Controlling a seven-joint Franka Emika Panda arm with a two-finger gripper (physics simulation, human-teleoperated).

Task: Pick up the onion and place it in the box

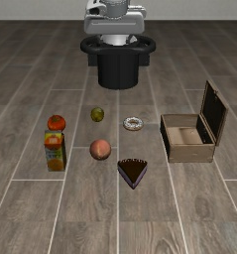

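The onion (100, 149) is a round pinkish-brown ball lying on the wooden floor left of centre. The box (189, 139) is an open wooden case on the exterior view's right, its lid (213, 107) standing upright along its right side and its inside bare. The white and grey arm with my gripper (115, 22) hangs at the top edge, over the black base (117, 62). It is far behind the onion and touches nothing.
A small olive-green fruit (96, 114) lies behind the onion. A red tomato (57, 123) and an orange juice carton (56, 152) stand at the left. A ring-shaped pastry (134, 123) and a dark cake slice (133, 173) lie between the onion and the box.
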